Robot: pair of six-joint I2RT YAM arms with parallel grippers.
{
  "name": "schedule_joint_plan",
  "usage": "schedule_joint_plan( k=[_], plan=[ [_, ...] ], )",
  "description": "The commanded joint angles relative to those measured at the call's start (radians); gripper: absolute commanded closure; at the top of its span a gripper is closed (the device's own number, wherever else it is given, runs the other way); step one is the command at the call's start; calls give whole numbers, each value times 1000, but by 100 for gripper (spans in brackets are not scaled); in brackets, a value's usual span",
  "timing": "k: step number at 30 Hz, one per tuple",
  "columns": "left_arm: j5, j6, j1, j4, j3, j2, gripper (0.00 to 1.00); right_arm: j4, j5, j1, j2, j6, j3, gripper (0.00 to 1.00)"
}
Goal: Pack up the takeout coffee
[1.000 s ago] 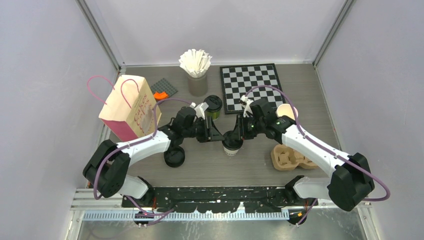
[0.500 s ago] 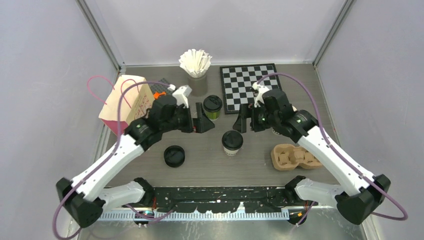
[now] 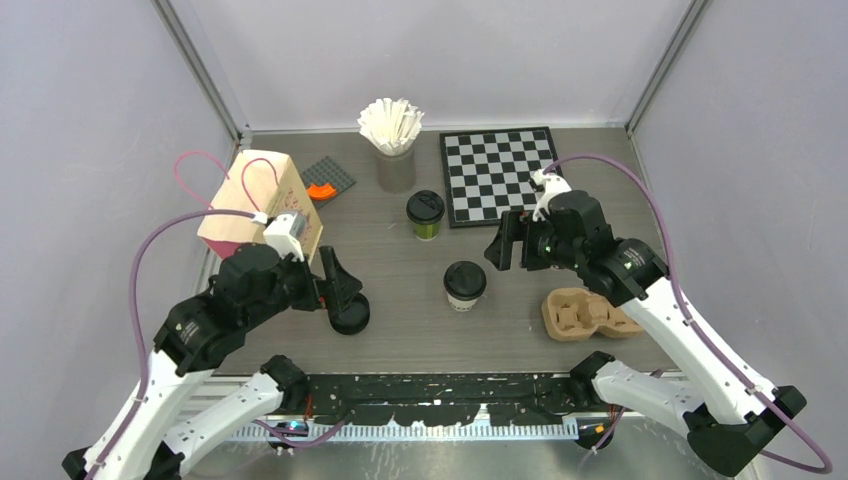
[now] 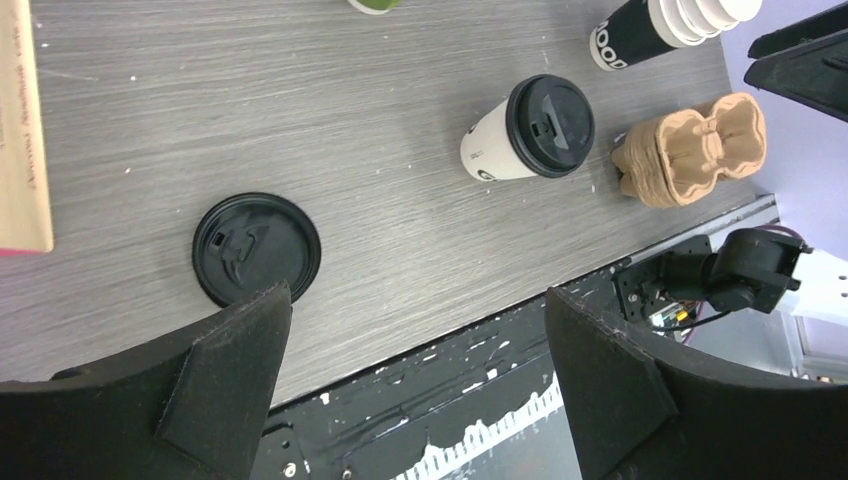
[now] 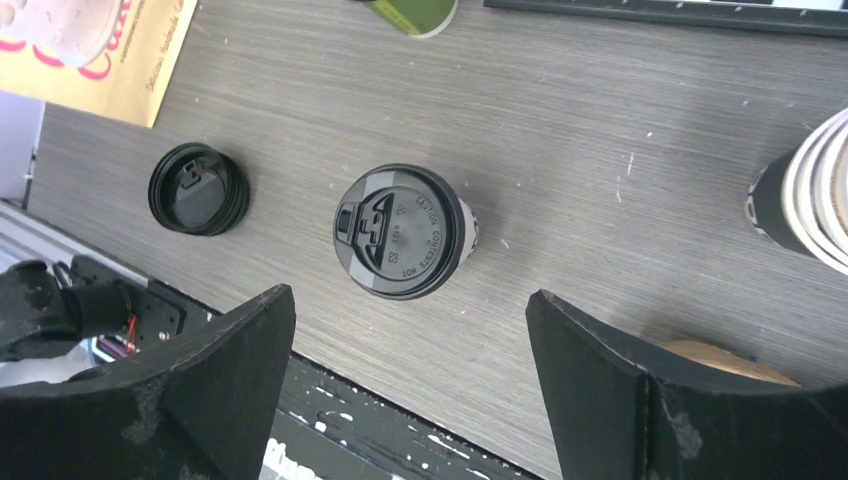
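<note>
Left gripper (image 3: 338,285), centre left, and right gripper (image 3: 505,243), centre right, gape wide, empty. A lidded cup (image 3: 465,283) stands between them.

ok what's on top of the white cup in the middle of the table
A black plastic lid caps the white paper cup; whatever is inside is hidden by it.

Lid of white lidded cup (image 5: 405,232): embossed "CAUTION CONTENTS HOT". Black cup stack (image 4: 628,35) near that cup: white letters "OOD", cut off.
</note>
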Motion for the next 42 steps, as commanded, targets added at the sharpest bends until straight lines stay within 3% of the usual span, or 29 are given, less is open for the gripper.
schedule_joint_plan(
  k=[1, 9, 20, 25, 28, 34, 42],
  plan=[
    [-32, 22, 0, -88, -9, -35, 0, 91, -36, 32, 4, -35, -40, 10],
    [-28, 72, 0, -16, -35, -60, 1, 185, 116, 92, 133, -120, 3, 11],
    [-156, 60, 0, 75, 143, 85, 2, 253, 100, 107, 207, -279, 74, 4],
    [-288, -17, 0, -146, 359, 263, 2, 284, 73, 150, 177, -329, 30, 1],
    [-294, -71, 0, -243, 395, 284, 2, 309, 107, 195, 153, -344, -6, 1],
    [-275, -101, 0, -214, 327, 231, 2, 292, 163, 252, 192, -412, -65, 1],
    [-211, -56, 0, -235, 398, 287, 2, 289, 198, 292, 283, -435, -87, 1]
  ],
)
